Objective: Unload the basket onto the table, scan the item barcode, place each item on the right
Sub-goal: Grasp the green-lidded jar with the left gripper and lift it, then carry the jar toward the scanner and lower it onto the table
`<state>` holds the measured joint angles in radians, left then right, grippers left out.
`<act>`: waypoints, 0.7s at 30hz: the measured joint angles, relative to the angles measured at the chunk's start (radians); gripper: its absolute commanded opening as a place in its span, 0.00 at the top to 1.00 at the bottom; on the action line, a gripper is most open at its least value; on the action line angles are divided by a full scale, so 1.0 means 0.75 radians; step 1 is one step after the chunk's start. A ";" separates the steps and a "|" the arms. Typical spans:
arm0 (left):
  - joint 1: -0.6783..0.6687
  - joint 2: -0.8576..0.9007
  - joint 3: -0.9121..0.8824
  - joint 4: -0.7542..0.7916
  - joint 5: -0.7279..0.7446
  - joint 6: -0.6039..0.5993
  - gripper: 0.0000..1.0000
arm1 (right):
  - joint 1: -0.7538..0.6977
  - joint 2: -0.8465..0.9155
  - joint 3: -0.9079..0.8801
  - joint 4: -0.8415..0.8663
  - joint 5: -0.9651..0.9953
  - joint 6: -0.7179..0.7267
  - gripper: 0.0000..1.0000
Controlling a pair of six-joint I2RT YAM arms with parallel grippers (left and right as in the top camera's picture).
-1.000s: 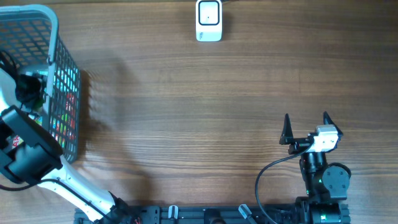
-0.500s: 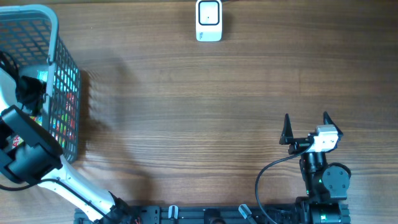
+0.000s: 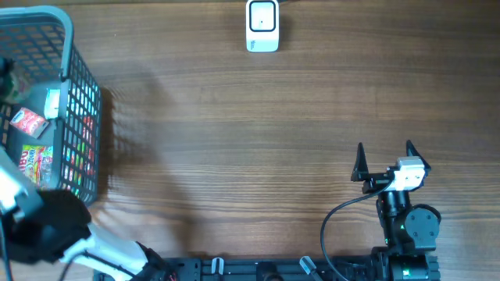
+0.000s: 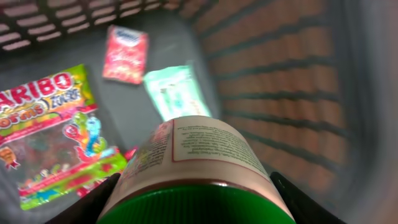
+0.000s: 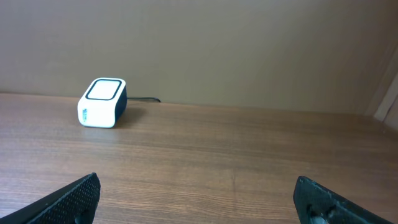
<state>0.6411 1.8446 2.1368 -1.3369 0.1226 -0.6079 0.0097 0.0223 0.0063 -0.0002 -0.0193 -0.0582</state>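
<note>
My left jaws grip a green-lidded jar (image 4: 196,152) by its sides, above the grey basket (image 3: 80,101) at the table's far left corner. Under it lie a candy bag (image 4: 50,124), a red packet (image 4: 126,55) and a pale green packet (image 4: 177,93). My right jaws stand wide near the near right corner. The white scanner (image 3: 262,25) sits at the far edge.

Green-lidded labelled jar (image 4: 198,155) above basket (image 4: 127,109)
</note>
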 measured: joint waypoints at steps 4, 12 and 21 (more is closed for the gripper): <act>-0.125 -0.281 0.016 0.010 0.037 -0.001 0.38 | 0.000 0.000 0.000 0.000 0.000 0.000 0.00; -0.883 -0.396 0.025 0.021 0.030 -0.043 0.38 | 0.000 0.000 0.000 0.000 0.000 0.000 0.00; -1.466 -0.026 0.027 -0.167 -0.130 -0.066 0.42 | 0.000 0.000 0.000 0.000 0.000 0.000 0.00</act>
<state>-0.4583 1.8252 2.1574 -1.4624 0.0250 -0.6575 0.0097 0.0223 0.0063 -0.0002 -0.0193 -0.0582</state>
